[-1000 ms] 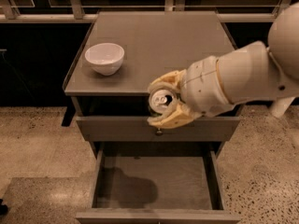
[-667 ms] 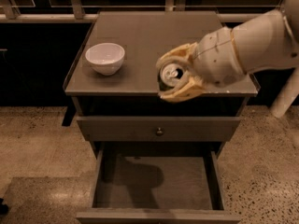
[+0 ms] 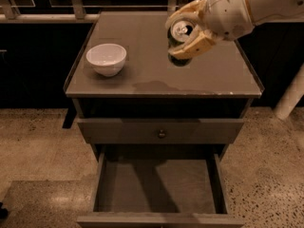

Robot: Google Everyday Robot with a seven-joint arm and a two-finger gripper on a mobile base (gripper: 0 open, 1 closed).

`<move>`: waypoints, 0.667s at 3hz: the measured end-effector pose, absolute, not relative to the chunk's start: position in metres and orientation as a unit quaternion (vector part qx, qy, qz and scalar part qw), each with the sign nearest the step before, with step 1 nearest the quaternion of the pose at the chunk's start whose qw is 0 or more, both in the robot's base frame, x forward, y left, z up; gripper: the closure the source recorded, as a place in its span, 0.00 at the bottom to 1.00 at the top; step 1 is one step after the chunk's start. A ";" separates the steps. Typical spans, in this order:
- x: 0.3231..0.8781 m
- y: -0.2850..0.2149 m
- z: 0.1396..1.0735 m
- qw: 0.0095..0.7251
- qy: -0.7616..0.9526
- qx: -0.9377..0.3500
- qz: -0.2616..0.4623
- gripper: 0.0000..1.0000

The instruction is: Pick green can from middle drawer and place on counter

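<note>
My gripper (image 3: 186, 32) reaches in from the upper right and is shut on the green can (image 3: 179, 38), whose silver top faces the camera. The can hangs above the right half of the counter (image 3: 152, 75), tilted; I cannot tell if its base touches the top. The middle drawer (image 3: 159, 186) stands pulled open at the bottom of the view, its grey floor bare.
A white bowl (image 3: 106, 58) sits on the left of the counter. A closed drawer front with a small round knob (image 3: 162, 133) is above the open drawer. Speckled floor lies around the cabinet, with a dark railing behind it.
The gripper has carried the can up and back, from in front of the knob drawer to over the counter's right half.
</note>
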State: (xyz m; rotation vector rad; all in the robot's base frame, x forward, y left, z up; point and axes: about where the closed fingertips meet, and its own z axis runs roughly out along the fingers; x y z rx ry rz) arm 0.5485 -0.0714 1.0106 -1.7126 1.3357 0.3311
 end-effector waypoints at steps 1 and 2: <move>0.589 -0.072 1.007 0.452 0.547 -0.687 0.152 1.00; 0.617 -0.075 0.985 0.441 0.570 -0.669 0.182 1.00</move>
